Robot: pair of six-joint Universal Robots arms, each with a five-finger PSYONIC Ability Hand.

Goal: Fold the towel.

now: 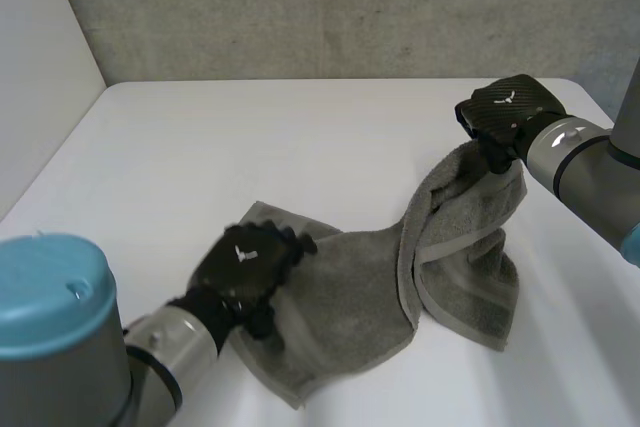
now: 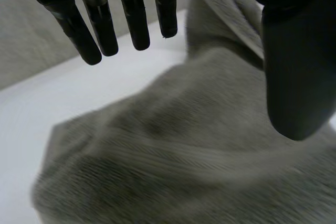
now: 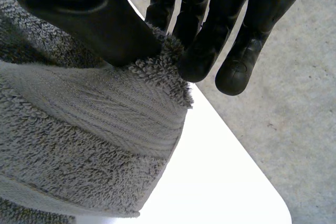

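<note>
White table (image 1: 200, 147), smooth and matte with a rounded far corner, spreads below a rough grey concrete wall (image 1: 300, 7). Nearest, the left arm (image 1: 60, 317), grey with a light-blue cap, ends in the left hand (image 1: 250, 262), which sits over the near left part of the towel (image 1: 360, 287). Its fingers (image 2: 134, 19) are straight and spread with the thumb held apart, gripping nothing. Whether the palm presses the cloth I cannot tell.

The towel is grey terry, looped and nubby, with a flatter woven band near its hem. Its left half lies flat on the table with 1 corner pointing toward the near edge. Its right half rises in a twisted, folded drape with soft creases.

Farther off, the right hand (image 1: 505, 107) holds the top of that drape clear of the table, the towel's edge pinched between thumb (image 3: 89, 19) and fingertips (image 3: 199, 61). Behind it the right arm (image 1: 590, 172) runs off to the side. A paler wall (image 1: 40, 67) stands at the left.
</note>
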